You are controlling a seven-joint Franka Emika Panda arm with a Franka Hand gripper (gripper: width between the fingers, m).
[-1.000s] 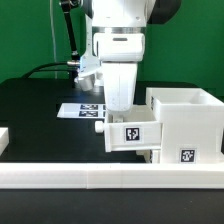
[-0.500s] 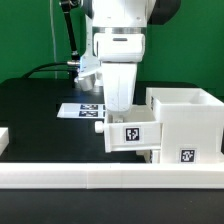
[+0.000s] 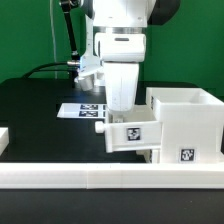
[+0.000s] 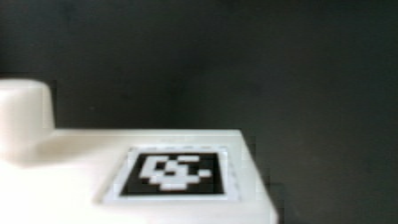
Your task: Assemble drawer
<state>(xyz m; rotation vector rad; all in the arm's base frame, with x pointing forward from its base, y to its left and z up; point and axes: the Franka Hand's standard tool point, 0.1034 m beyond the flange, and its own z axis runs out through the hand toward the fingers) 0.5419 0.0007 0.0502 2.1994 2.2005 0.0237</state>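
Observation:
The drawer's large white housing [image 3: 186,118] stands at the exterior view's right, open at the top. A small white tray [image 3: 131,135] with a square tag and a knob [image 3: 98,127] sits against the housing's left side, raised a little off the table and slightly tilted. My gripper [image 3: 122,108] comes straight down onto the tray's top edge and appears shut on it; the fingertips are hidden. The wrist view shows only the tray's tagged face [image 4: 175,170] and its knob [image 4: 22,118] close up, with no fingers in view.
The marker board [image 3: 80,109] lies flat on the black table behind the tray. A long low white rail [image 3: 100,178] runs along the front, and another white piece [image 3: 4,138] is at the left edge. Cables [image 3: 50,68] hang at the back.
The tray has tipped very slightly; otherwise the gripper and housing stay where they were.

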